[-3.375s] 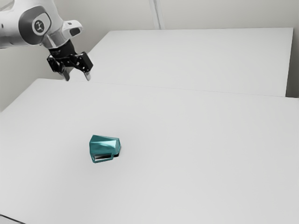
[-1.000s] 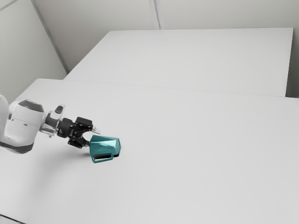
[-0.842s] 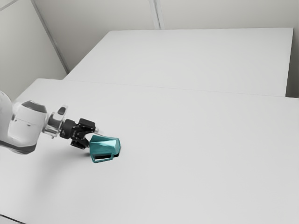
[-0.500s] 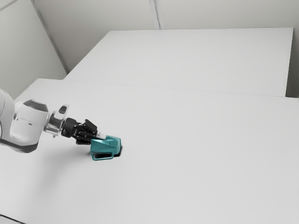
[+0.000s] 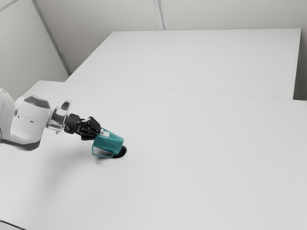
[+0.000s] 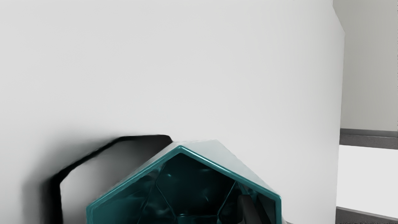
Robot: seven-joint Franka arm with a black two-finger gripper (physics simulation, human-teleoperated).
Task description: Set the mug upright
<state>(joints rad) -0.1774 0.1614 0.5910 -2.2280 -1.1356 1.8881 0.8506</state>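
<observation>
One mug [image 5: 109, 142], gripped at the rim [image 6: 230, 173] and tilted

From the exterior view's left, the arm [image 5: 31, 120] reaches to the tool [image 5: 102, 133], which is clenched on the mug's side, one finger [image 6: 246, 209] inside the mouth. Next comes the handle [image 5: 102, 156], hanging on the lower side, then the body, slanting down to its base, with a dark shadow [image 5: 122, 152] by it on the surface [image 5: 201, 163]. I cannot tell whether the base touches.

Half a second ago the mug lay flatter; its mouth end has since risen, and the tool with it.

It looks stiff and fairly light, its glossy flat faces perhaps slippery. The rim is a sensible hold, away from the handle, but a thin pinch there could let the heavier base swing, so turning it slowly seems wise.
</observation>
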